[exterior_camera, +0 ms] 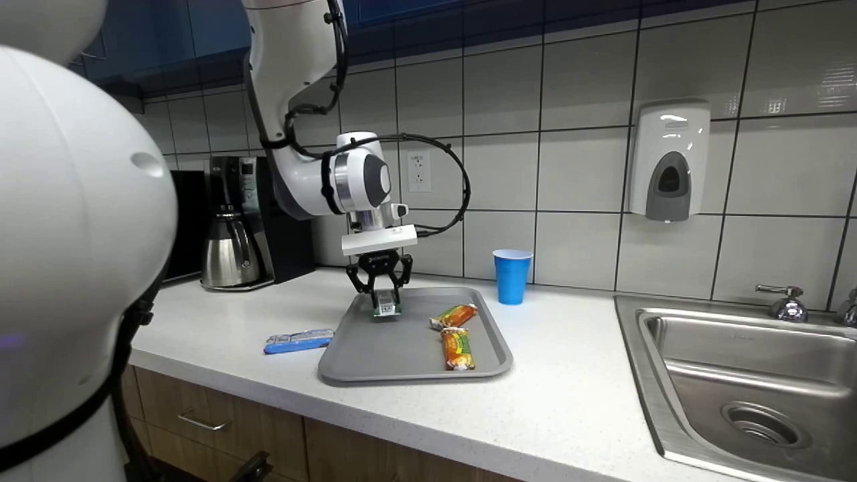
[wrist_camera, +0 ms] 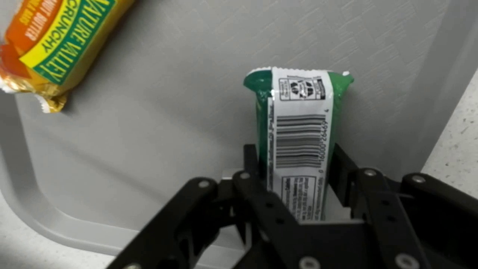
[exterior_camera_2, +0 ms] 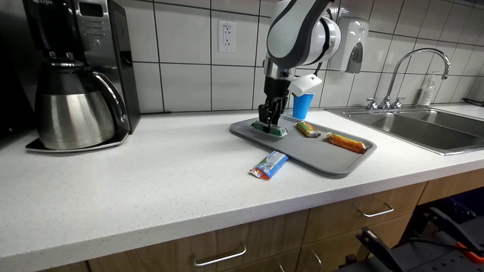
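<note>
Your gripper (wrist_camera: 297, 166): one, black, pointing down at the tray (exterior_camera: 395, 348), its fingers set along both long sides of a green-wrapped bar (wrist_camera: 302, 112); the pads look snug to the wrapper, yet you cannot tell whether they are clamped on it or merely flank it. Green-wrapped bar: one, barcode panel up, at the tray's corner nearest the wall (exterior_camera: 495, 174) and the coffee maker (exterior_camera: 284, 234); whether it touches the tray is unclear. Tray: one, grey, round-cornered, on your white desk (exterior_camera: 556, 415). Also on your tray: an orange-wrapped bar (exterior_camera: 454, 316) toward the edge that faces the sink (exterior_camera: 653, 385), and a second orange-wrapped bar (exterior_camera: 458, 348) close to the front edge; "Crunchy" can be read on one in your wrist view. Blue-wrapped bar (exterior_camera_2: 269, 165): one, flat on the desk, just beside the tray's edge on the coffee maker's side. Blue cup (exterior_camera: 512, 278): one, upright, near the desk's wall edge, past the tray's far corner. Steel carafe (exterior_camera_2: 75, 117): one, seated in the coffee maker. Soap dispenser (exterior_camera: 671, 161): one, white, mounted on the wall.
</note>
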You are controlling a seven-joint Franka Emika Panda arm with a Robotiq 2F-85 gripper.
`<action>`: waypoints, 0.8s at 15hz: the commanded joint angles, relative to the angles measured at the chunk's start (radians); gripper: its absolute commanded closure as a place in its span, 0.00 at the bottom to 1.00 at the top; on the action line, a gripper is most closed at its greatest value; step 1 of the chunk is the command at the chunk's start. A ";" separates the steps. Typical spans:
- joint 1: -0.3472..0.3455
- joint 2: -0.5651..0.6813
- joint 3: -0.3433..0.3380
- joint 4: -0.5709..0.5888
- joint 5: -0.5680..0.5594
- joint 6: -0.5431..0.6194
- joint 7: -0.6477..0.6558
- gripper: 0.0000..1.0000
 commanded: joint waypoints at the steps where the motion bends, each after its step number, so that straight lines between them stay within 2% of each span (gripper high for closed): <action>1: 0.012 -0.035 -0.016 -0.034 -0.039 0.012 0.058 0.18; 3: 0.009 -0.038 -0.016 -0.035 -0.037 0.008 0.062 0.04; 4: 0.007 -0.041 -0.016 -0.038 -0.034 0.009 0.064 0.00; 12: 0.005 -0.180 -0.026 -0.158 -0.036 0.001 0.110 0.00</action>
